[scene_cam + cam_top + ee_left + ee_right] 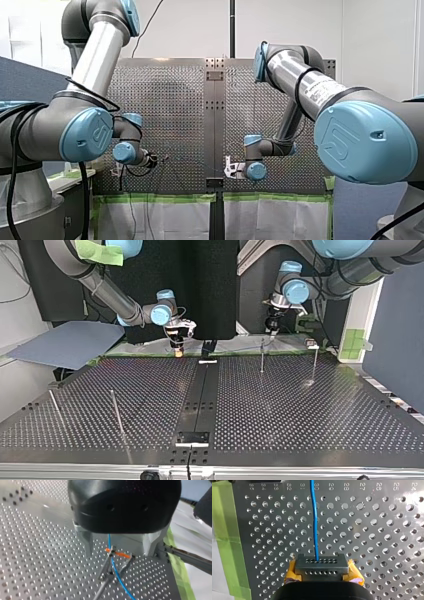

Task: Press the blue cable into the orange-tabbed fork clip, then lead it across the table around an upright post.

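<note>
In the left wrist view the blue cable (115, 567) runs down between the two prongs of the fork clip (110, 567), just under its orange tab (120, 554). My left gripper (118, 553) hangs over the clip, open, with a metal finger (86, 543) on each side and clear of the cable. In the right wrist view my right gripper (323, 573) is shut, its yellow pads (290, 572) clamped on a grey perforated end block (321, 566) from which the blue cable (314, 517) leads away. In the top view my left gripper (270, 330) and right gripper (178, 349) both stand at the table's far edge.
Two upright posts (262, 356) (314, 364) stand near my left gripper in the top view, and two leaning rods (116, 412) (55, 407) are nearer the camera at its left. A centre rail (200, 390) splits the perforated table. Green tape (227, 542) lines the edge.
</note>
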`<state>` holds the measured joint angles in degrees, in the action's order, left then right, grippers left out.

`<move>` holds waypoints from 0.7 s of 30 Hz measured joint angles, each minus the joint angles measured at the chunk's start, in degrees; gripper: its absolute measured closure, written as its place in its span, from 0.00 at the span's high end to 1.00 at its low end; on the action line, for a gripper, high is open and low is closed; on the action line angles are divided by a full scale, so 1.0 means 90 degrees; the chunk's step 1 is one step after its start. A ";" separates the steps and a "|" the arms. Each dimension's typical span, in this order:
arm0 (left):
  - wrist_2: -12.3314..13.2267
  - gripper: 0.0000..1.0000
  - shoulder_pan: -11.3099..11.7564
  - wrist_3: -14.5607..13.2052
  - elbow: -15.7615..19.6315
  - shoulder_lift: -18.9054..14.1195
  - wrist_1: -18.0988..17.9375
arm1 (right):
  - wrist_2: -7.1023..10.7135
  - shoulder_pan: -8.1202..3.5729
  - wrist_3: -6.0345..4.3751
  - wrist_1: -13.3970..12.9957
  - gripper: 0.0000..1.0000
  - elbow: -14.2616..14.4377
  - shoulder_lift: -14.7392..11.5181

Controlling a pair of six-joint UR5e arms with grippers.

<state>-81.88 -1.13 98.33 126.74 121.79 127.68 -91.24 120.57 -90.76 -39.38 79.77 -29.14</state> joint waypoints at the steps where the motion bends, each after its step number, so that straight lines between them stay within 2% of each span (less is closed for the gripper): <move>1: -0.0001 0.98 -0.0010 -0.0014 0.0002 0.0000 -0.0008 | 0.0000 -0.0001 0.0001 0.0000 0.00 0.0000 0.0000; 21: -0.0454 0.98 -0.0121 -0.0423 0.0014 -0.0003 0.0095 | 0.0004 -0.0004 -0.0017 -0.0016 0.00 0.0000 0.0001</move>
<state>-85.96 -2.22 94.52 126.87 121.76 128.53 -91.20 120.53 -90.92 -39.52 79.77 -29.13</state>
